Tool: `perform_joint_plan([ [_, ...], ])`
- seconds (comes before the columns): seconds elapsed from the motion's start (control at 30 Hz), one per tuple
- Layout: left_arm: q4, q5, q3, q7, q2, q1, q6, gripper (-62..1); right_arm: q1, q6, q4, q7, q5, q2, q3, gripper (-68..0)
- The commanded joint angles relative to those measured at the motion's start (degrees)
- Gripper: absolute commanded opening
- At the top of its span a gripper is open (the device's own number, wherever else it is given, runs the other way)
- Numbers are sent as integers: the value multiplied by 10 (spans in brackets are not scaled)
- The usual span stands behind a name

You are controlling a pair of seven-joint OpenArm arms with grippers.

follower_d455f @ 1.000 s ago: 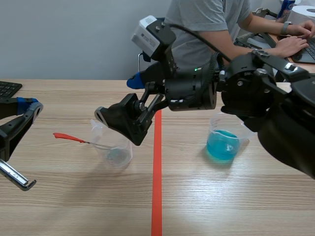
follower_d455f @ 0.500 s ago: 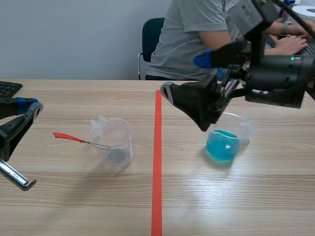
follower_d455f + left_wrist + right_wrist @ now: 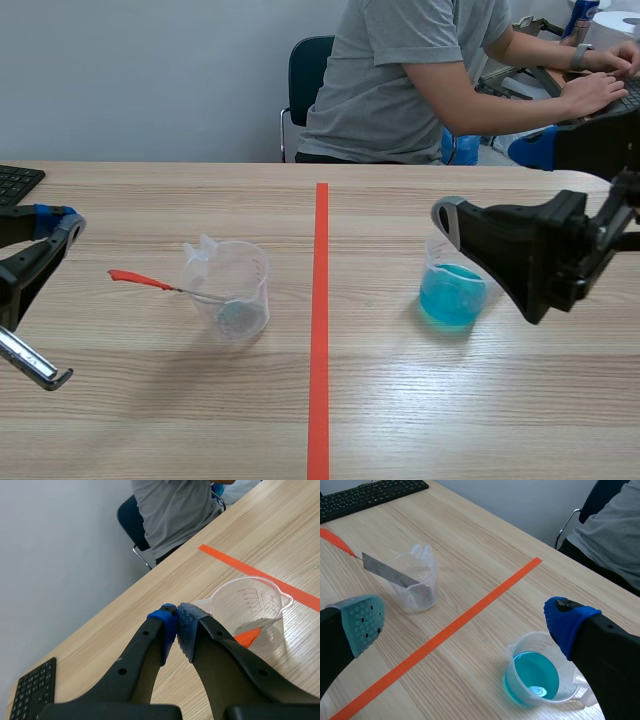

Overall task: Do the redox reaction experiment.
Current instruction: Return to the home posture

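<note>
Scene view: the right claw [image 3: 488,182], which a second ago reached across the orange-red tape line [image 3: 320,330] above the empty-looking clear plastic beaker [image 3: 232,290], has drawn back to its own side. It now hangs just beside the clear plastic beaker of blue liquid [image 3: 452,292], fingers spread. Both beakers, the left claw [image 3: 60,220] and the flat metal spatula with an orange-red handle [image 3: 160,284] have not shifted. The spatula leans in the spouted beaker, handle pointing toward the left arm. The pale wood-grain bench [image 3: 400,420] also carries a black keyboard [image 3: 15,180] at its far left corner. A person in a grey shirt [image 3: 420,70] sits across it on a dark chair [image 3: 305,80]. Left wrist view: the left claw's blue dotted pads [image 3: 169,630] are pressed together on nothing. The graduated clear beaker stands ahead and to one side, the orange handle sticking out in front of its thin wall. Right wrist view: the right claw's grey-green and blue pads stand wide apart. The blue-liquid beaker, round with a pouring lip, sits under the claw near the blue-padded finger, well apart from the spatula's beaker across the tape.
</note>
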Motion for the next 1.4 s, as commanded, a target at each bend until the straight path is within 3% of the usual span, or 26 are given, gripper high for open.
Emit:
perform_joint_plan([
  [0.0,8,-2,-4,7,3,4,12,-578,-18,-9,20,11,8,3,16,4],
  [0.17,8,-2,-30,6,3,31,38,-578,-114,-11,61,25,8,2,86,4],
  [0.5,8,-4,-82,-34,3,101,40,-578,-230,-11,88,78,25,-1,192,4],
  [1.1,8,-4,-82,-26,3,106,39,-578,-240,-11,89,66,25,-2,209,4],
  [1.37,8,14,-82,-32,3,90,13,-578,-240,-11,89,70,25,-2,209,4],
])
